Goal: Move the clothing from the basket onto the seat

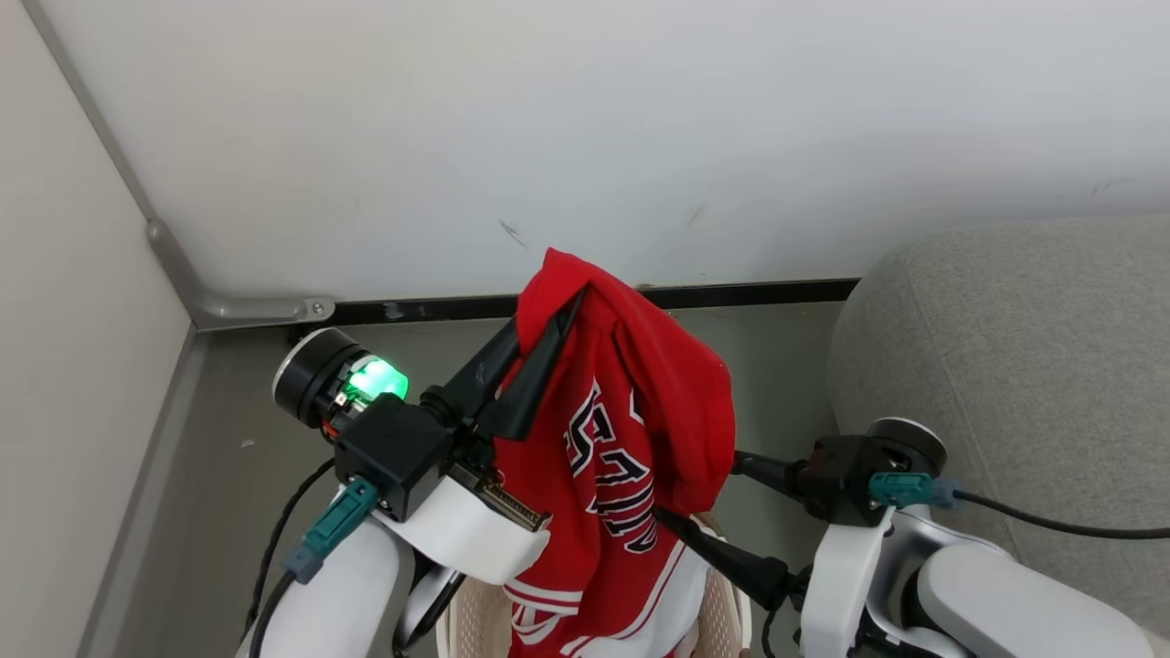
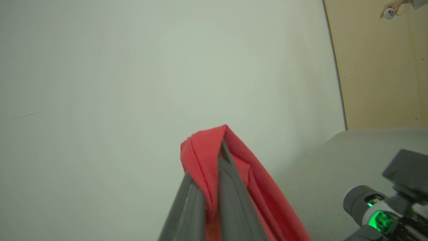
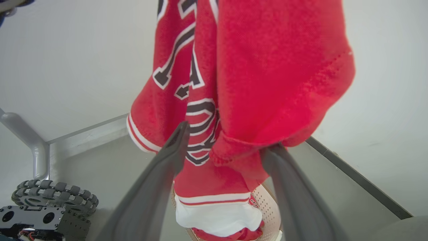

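Clothing: a red knit basketball jersey with white trim and black-and-white lettering. It hangs in a long drape from one pinched fold at its top, and its striped lower end reaches down to the basket mouth.
Left gripper: its two long dark fingers are clamped tight on the jersey's top fold. It is raised high in front of the white wall, which lets the cloth hang free instead of dragging over the rim.
Right gripper: the jaws are spread fully wide, one finger on each side of the hanging lower fold, with nothing pinched. It looks placed to take a second hold that would steady the drape.
Basket: a cream-white perforated plastic laundry basket, directly beneath the jersey and between the two arms. Red and white cloth is bunched at its mouth. I cannot tell whether that is the jersey's tail or another garment.
Seat: a large grey fabric-upholstered seat with rounded edges, on the robot's right, near the basket. No clothing lies on the part in view.
Step in hand: probably lifting the jersey out, with the carry across not yet begun.
Risk: a single-fold grip may slip, or the tail may snag on the rim.
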Controlling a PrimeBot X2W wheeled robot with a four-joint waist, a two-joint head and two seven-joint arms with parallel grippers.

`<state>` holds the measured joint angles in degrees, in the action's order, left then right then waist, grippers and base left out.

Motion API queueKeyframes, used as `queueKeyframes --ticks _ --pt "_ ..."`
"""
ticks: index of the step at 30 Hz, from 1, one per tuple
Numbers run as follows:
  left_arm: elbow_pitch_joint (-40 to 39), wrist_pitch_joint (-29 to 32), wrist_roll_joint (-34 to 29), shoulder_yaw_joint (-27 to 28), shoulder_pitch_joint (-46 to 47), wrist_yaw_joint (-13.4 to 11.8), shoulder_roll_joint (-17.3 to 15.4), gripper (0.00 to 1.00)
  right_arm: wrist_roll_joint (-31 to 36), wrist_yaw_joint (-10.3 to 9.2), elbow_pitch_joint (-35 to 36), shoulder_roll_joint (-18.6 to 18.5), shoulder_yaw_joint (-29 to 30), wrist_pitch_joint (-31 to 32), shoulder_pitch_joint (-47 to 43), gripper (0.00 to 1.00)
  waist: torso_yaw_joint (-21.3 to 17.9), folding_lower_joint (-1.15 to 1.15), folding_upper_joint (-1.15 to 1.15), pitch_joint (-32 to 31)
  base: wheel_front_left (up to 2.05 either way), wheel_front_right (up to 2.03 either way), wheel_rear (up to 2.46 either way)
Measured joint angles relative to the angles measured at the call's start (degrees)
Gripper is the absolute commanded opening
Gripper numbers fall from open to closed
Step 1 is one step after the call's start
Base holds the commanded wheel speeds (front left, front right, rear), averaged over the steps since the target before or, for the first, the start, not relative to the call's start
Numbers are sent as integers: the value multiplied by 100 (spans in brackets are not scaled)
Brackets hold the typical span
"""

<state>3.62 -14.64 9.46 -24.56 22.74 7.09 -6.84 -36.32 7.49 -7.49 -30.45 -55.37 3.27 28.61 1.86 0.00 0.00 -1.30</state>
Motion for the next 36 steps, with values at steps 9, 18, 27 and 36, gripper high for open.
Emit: queueKeyframes --ticks 9,18,27,36 --pt "-19 0 58 -215 99 5 -24 0 -119 0 -223 81 -281 2 432 100 106 0 0 63 0 0 0" --pt "-36 7 152 -486 186 5 -35 0 -22 0 -679 453 -704 -36 762 100 192 0 0 130 0 0 0" --pt "-67 7 305 -559 245 5 -53 0 268 1 -1013 683 -1027 -353 1088 0 228 0 0 183 0 0 0" --pt "254 9 472 -268 243 5 -218 0 314 1 -1273 699 -1147 -755 1256 0 172 0 0 209 0 0 0"
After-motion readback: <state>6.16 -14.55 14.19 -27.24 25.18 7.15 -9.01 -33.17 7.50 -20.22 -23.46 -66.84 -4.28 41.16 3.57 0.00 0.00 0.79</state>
